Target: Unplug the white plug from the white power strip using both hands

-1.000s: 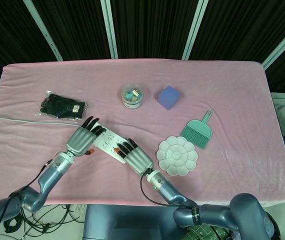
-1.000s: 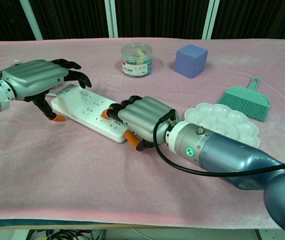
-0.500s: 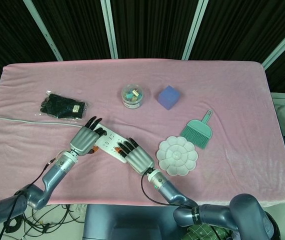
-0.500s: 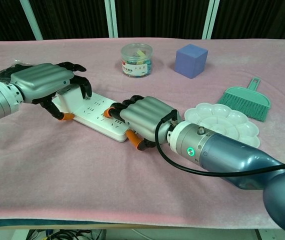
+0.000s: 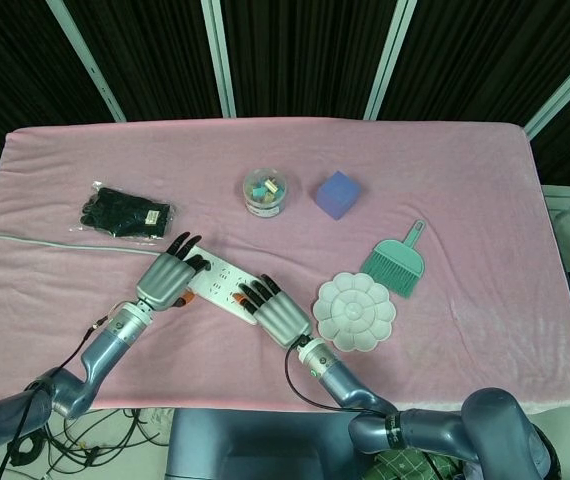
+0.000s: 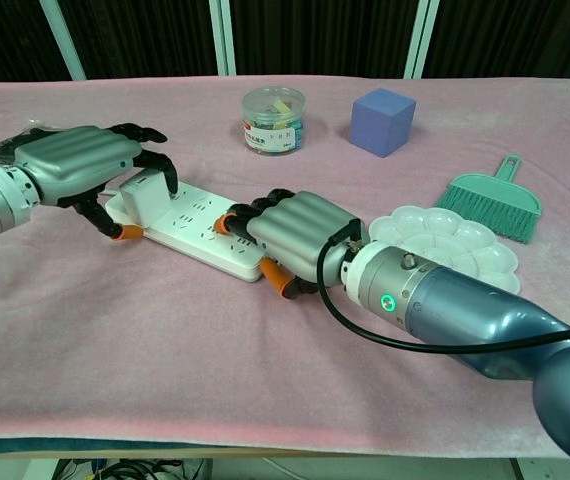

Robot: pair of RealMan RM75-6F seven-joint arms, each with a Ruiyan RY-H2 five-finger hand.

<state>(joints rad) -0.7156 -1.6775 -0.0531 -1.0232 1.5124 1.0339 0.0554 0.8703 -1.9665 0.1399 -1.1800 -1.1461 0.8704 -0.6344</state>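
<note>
The white power strip [image 6: 203, 217] [image 5: 221, 284] lies slantwise on the pink cloth at the front left. The white plug [image 6: 141, 193] stands in the strip's left end. My left hand [image 6: 73, 166] [image 5: 165, 280] curls over the plug, fingers on its far side and thumb on the near side, not yet gripping it. My right hand [image 6: 297, 233] [image 5: 278, 317] holds the strip's right end, fingers on top and thumb at the near edge. In the head view the left hand hides the plug. A white cable [image 5: 55, 240] runs off to the left edge.
A clear jar of clips [image 6: 272, 119] and a blue cube [image 6: 382, 121] stand behind the strip. A white flower-shaped palette [image 6: 445, 245] and a teal brush [image 6: 493, 203] lie to the right. A black bagged item [image 5: 125, 213] lies at the far left.
My left hand, already at the plug, began to close around it. The right hand and the strip's right end shifted slightly to the right.
</note>
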